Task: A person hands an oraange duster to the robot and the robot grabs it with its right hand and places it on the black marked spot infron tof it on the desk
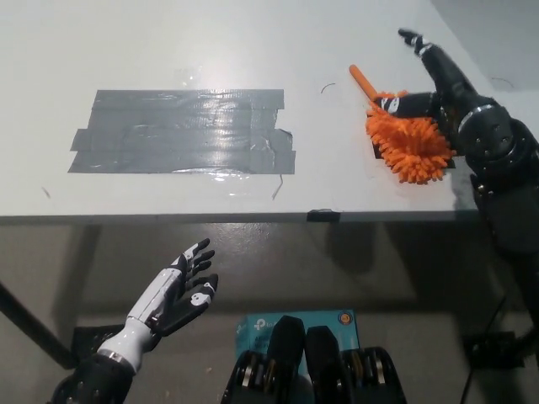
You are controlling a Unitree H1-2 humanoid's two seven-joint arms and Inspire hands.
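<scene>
Orange duster [408, 145] lies on the desk [337, 50] at its right edge, the black right hand [421, 93] resting on it, grip unclear. Placement on the black marked spot, under the duster, looks done. White left hand [181, 290] hangs spread below the desk.

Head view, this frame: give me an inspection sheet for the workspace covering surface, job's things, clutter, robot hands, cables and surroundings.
Surface: white desk, with faint marks near its right edge and a taped patch mid-desk, dark grey and glossy, with nothing on it.
Job's things: orange duster lies at the desk's right end, handle pointing up-left; the black marked spot sits under it, mostly hidden.
Clutter: small black piece on the desk's front edge.
Robot hands: black right robot hand is at the duster, one finger pointing away; whether it grips cannot be told. White left robot hand rests below the desk edge, open.
Cables: a thin black one at lower right.
Surroundings: grey floor; teal box by the robot's body; dark desk leg at lower left.
</scene>
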